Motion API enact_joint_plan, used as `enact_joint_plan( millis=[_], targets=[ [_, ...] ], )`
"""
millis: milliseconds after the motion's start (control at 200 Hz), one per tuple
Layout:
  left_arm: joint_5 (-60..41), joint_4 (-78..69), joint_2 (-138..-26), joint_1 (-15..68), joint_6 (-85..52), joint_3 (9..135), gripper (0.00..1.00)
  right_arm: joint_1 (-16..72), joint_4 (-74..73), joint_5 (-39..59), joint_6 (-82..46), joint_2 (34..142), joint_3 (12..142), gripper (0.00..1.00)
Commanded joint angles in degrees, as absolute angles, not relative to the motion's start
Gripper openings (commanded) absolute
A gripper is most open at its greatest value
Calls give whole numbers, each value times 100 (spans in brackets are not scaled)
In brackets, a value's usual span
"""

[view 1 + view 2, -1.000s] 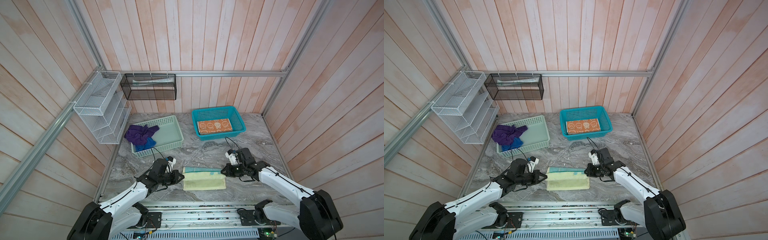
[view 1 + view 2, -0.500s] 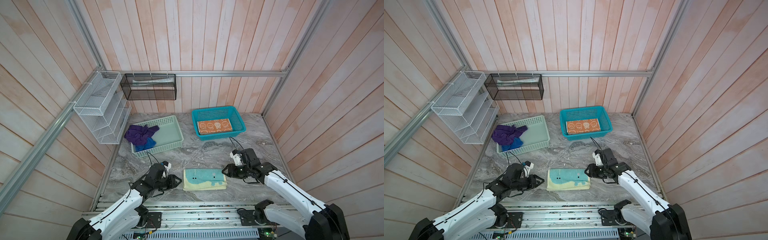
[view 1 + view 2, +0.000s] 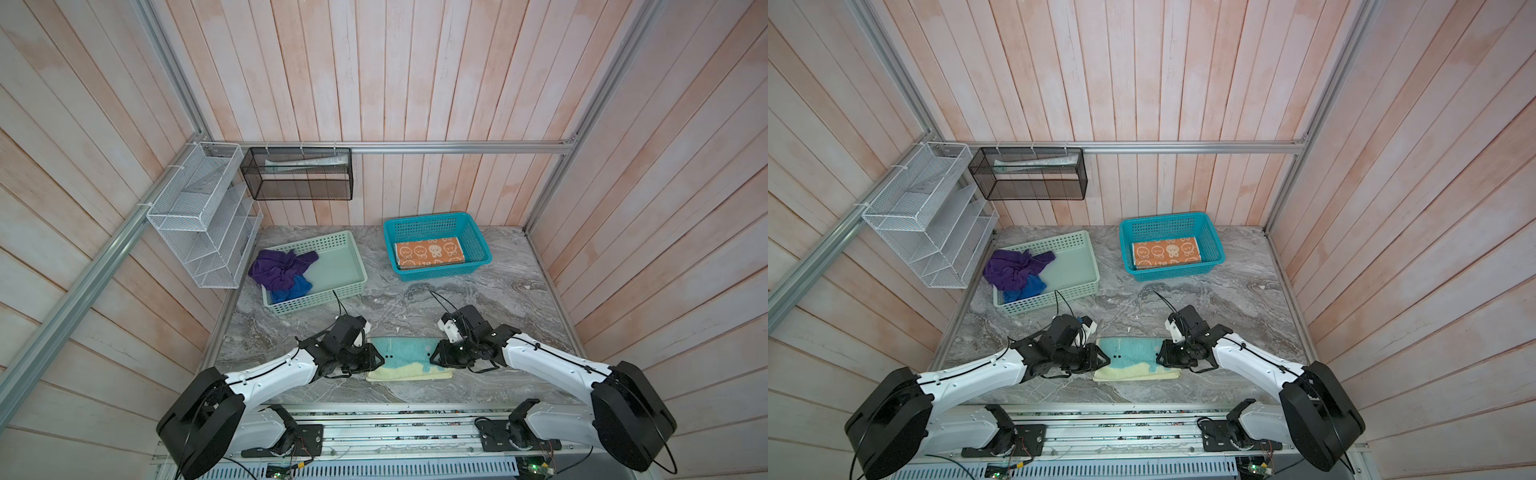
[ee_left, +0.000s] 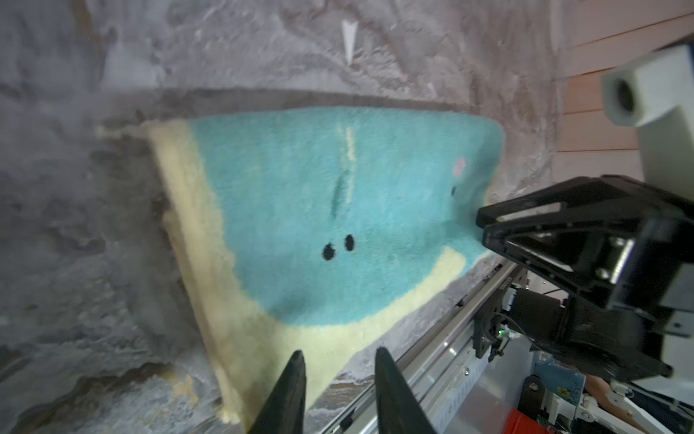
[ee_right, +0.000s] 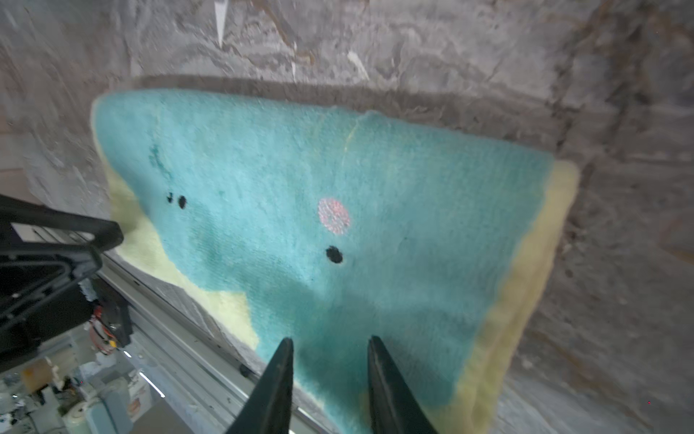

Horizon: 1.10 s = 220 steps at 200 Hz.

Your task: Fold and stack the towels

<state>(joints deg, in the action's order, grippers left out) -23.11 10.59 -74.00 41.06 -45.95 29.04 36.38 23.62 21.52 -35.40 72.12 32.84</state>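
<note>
Left wrist view, teal-and-yellow towel (image 4: 300, 195) folded flat on marble bench (image 4: 244, 49), left tool (image 4: 338, 355) released over one end, right tool (image 5: 330, 342) released over the opposite end

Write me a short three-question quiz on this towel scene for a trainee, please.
1. Which towel lies on the table between the left gripper and the right gripper? A: a plain purple one. B: the teal hippo towel. C: a plain blue one.
2. True or false: the orange towel lies crumpled in the mint-green basket.
3. Fill in: ___ crumpled towels lie in the mint-green basket.

Key
1. B.
2. False: it lies folded in the teal basket.
3. Two.
</note>
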Motion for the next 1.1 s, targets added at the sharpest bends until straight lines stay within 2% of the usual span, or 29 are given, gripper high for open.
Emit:
enact_joint_plan(
  millis=[0,225,400,500,670,795,960,1095],
  targets=[
    [-2130,1068,-7584,4130,-4828,2596,35,3770,2373,1949,-3776,7212,2978,42],
    [-1786,1664,-7080,4122,-4895,2471,37,4074,2821,1227,-3752,7283,3099,48],
    [-1279,2540,-6918,4130,-4266,3657,38,4063,3049,438,-3760,6611,3903,59],
    [-1169,2549,-7158,4252,-4053,4273,38,3928,2883,56,-3960,6187,3889,64],
    [-1594,1556,-8328,5101,-4319,5017,34,3009,2550,861,-4025,6033,3241,67],
    [-1778,1128,-9340,5706,-4448,5608,34,2812,2222,1395,-4078,6095,2812,70],
    [-2210,686,-10269,5933,-4654,5814,34,2803,1733,1804,-4237,6371,2388,71],
    [-2417,439,-10568,5933,-4836,5525,33,2824,1243,2113,-4383,6829,2214,68]
  ],
)
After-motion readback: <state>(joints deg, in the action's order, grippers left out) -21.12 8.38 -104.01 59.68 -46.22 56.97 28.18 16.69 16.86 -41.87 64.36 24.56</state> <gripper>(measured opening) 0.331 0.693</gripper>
